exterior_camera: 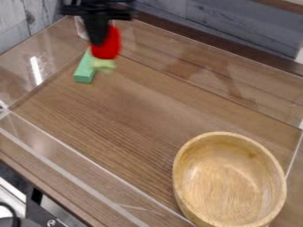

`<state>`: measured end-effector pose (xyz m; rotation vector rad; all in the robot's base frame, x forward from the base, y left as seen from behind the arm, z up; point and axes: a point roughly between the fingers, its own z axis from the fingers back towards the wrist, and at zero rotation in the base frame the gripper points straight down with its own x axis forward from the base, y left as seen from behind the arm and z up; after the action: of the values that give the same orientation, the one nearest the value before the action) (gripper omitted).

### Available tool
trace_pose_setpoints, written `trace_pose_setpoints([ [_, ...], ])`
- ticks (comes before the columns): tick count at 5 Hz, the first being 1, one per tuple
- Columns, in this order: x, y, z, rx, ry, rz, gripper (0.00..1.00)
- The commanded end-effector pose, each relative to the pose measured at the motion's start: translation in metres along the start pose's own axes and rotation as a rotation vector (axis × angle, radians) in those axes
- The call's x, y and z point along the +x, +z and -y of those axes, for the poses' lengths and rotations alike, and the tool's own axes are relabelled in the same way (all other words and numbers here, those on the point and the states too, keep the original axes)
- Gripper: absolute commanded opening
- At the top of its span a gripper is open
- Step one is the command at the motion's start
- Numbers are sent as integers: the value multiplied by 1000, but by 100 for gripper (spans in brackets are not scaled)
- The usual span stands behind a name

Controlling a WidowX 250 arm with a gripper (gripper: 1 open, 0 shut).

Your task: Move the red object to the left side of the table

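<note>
**Single camera view.** The tool (99, 32) is shown at the far left of the desk (154, 115), pointed downward. Its dark fingers are closed on the red object (108, 43) — a small glossy rounded toy fruit, held clear of the wood-grain surface. The fruit's pale green stem end hangs beneath it and is seen over the upper end of the green block (85, 72), which lies on the desk near the far left corner. Whether the two touch cannot be told, as this area is blurred. A wooden bowl (231, 182) — upright — rests at the near right, well apart from the tool. The desk is edged by low clear acrylic walls (48, 151).
</note>
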<state>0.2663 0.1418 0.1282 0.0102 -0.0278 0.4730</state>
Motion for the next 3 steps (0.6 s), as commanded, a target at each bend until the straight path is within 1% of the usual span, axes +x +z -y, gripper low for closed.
trace_pose_setpoints([
  [1,32,10,-25,29,74,63,0],
  [2,51,1,-38,47,138,62,0],
  [3,59,-11,-44,62,108,53,0],
])
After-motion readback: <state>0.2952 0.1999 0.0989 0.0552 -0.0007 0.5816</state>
